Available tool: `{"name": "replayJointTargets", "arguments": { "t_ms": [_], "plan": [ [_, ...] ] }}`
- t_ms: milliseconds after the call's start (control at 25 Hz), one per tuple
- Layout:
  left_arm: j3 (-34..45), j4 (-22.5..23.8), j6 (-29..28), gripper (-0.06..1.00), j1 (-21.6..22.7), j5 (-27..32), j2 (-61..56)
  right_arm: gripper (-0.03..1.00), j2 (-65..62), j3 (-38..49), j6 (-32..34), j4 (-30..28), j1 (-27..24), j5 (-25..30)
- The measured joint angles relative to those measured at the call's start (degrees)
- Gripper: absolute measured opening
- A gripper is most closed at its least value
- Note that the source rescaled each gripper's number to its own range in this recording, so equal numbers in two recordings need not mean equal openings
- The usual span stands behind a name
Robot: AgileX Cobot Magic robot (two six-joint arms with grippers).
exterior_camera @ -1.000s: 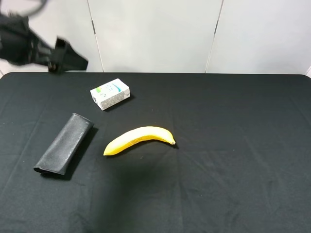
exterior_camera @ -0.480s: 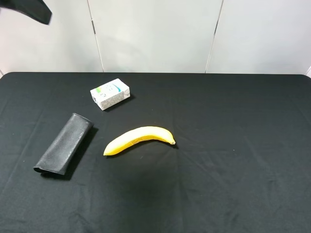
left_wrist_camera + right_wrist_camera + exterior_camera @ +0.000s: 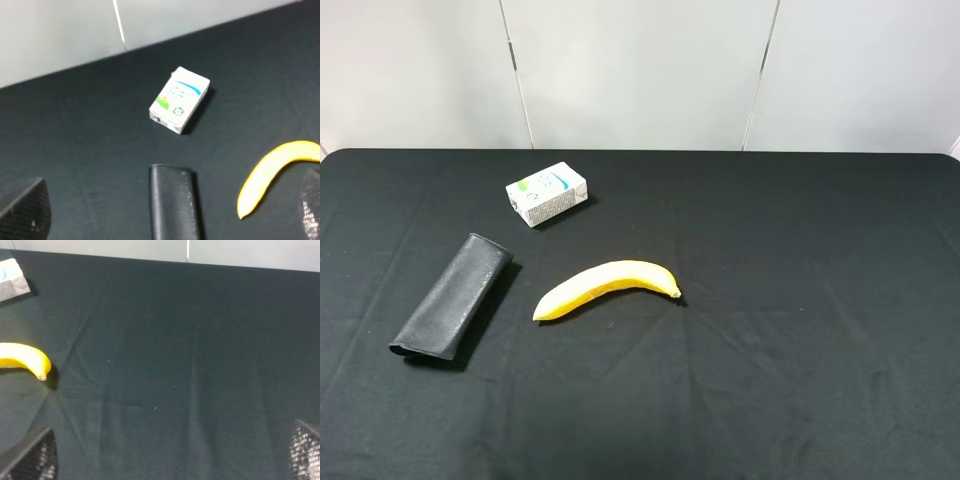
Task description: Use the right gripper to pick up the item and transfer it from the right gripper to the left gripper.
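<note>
The item, a long black case (image 3: 453,296), lies flat on the black table at the left, alone and untouched. It also shows in the left wrist view (image 3: 174,206), partly cut off by the frame edge. Neither arm shows in the exterior high view. My left gripper (image 3: 167,215) is open and empty, high above the table, with its fingertips (image 3: 25,210) wide apart at the frame corners. My right gripper (image 3: 168,455) is open and empty above bare cloth right of the banana, its fingertips (image 3: 306,452) also wide apart.
A yellow banana (image 3: 605,286) lies near the table's middle, right of the case; it also shows in both wrist views (image 3: 270,170) (image 3: 22,359). A small white carton (image 3: 547,193) lies behind the case near the back edge. A white wall stands behind the table.
The left arm, seen at the upper left of the exterior view one second ago, has risen out of that view. The case, banana and carton have not moved.
</note>
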Motion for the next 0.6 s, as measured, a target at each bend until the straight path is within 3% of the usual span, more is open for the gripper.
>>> {"name": "replayJointTargets", "arguments": {
  "t_ms": [320, 600],
  "plan": [
    [9.3, 0.2, -1.4, 0.99, 0.0, 7.9, -17.7, 1.0, 0.0, 0.0, 0.0, 0.0, 0.0, 0.1],
    [22.3, 0.2, -1.5, 0.99, 0.0, 8.5, -35.4, 1.0, 0.0, 0.0, 0.0, 0.0, 0.0, 0.1]
  ]
}}
